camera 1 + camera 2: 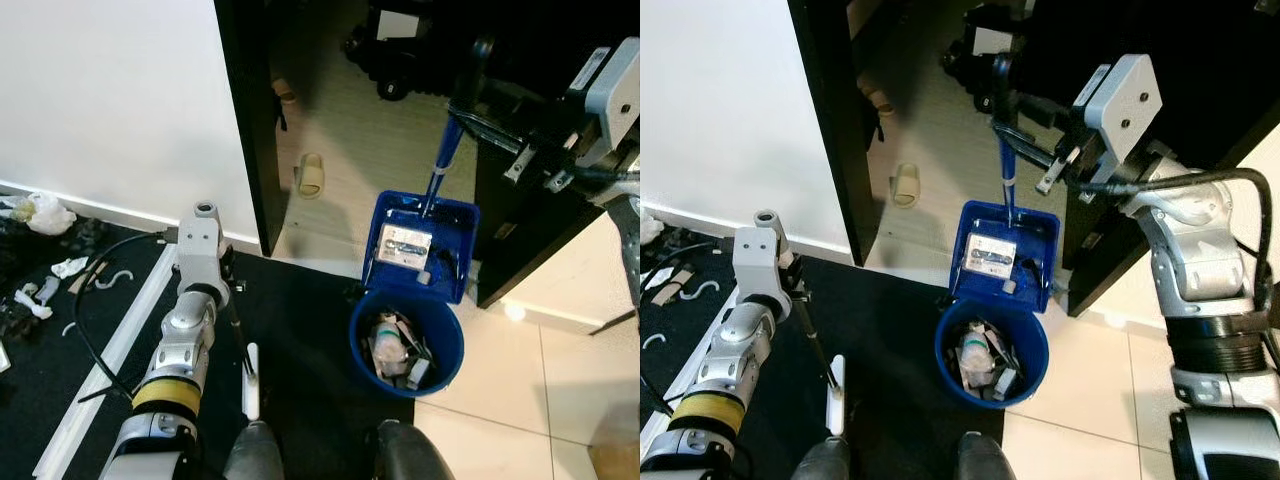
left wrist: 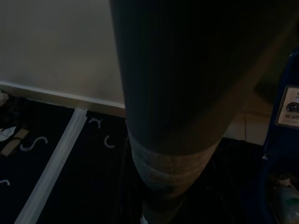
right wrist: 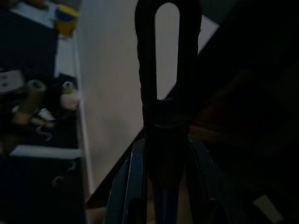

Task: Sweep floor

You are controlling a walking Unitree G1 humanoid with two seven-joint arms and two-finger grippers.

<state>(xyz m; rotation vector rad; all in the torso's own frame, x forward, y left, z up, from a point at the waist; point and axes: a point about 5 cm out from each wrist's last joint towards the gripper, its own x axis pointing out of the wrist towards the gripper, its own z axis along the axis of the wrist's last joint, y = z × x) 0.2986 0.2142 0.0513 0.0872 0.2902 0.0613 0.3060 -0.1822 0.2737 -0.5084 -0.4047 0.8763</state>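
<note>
Now, right gripper (image 1: 1025,120): raised ahead on the robot's right, its black fingers closed around the dark upper end of the dustpan handle (image 1: 1007,165), as best the head views show.
Dustpan (image 1: 1002,255): one, blue, hanging from that handle with its mouth tipped down over the bucket; a flat silver-and-white packet sits inside it and has not slid out.
Bucket (image 1: 945,372): one, blue and round, on the floor just in front of the robot's feet, directly under the dustpan's lower lip, already holding crumpled rubbish.
Left gripper (image 1: 238,340): low beside the robot's left leg over the black mat (image 1: 300,320); it holds the thin dark pole of a broom, which points down.
White stick (image 1: 252,380): one, lying flat on the floor at the foot of the pole, the broom's head.
Step in hand: emptying the swept rubbish into the bucket, judging by the tilt.
Next move: likely a steeper tip or a shake so the packet drops, keeping the lip over the bucket.
Still to sweep: several white scraps (image 1: 40,295) on the dark floor to the left, by the white wall.
Slippers: two pale slippers (image 1: 311,174) on the wooden floor beyond the doorway.
</note>
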